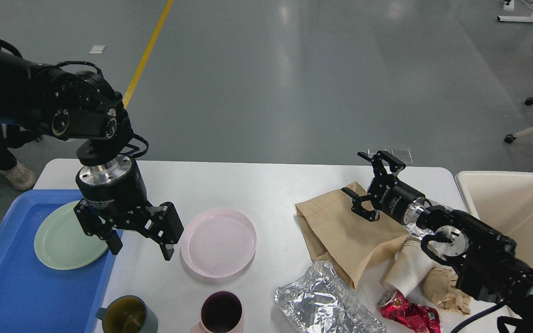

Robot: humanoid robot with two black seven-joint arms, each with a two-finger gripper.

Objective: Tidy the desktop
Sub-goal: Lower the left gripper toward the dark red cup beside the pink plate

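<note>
The white worktop (pixel 266 185) spans the centre of the head view, carrying a pink plate (pixel 218 242), a brown paper bag (pixel 340 231), crumpled foil (pixel 322 300) and two mugs at the near edge. The left pincer (pixel 140 246) hangs open between the pink plate and a green plate (pixel 63 240) on the blue tray (pixel 12 286). The right pincer (pixel 372 185) is open above the bag, holding nothing.

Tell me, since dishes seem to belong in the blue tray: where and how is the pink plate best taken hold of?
Probably at the rim. The pink plate lies flat on the desktop, so only its raised edge offers a pinch. The left claw hangs open just beside its left edge, so come from above on that side, one finger inside the rim and one outside.
</note>
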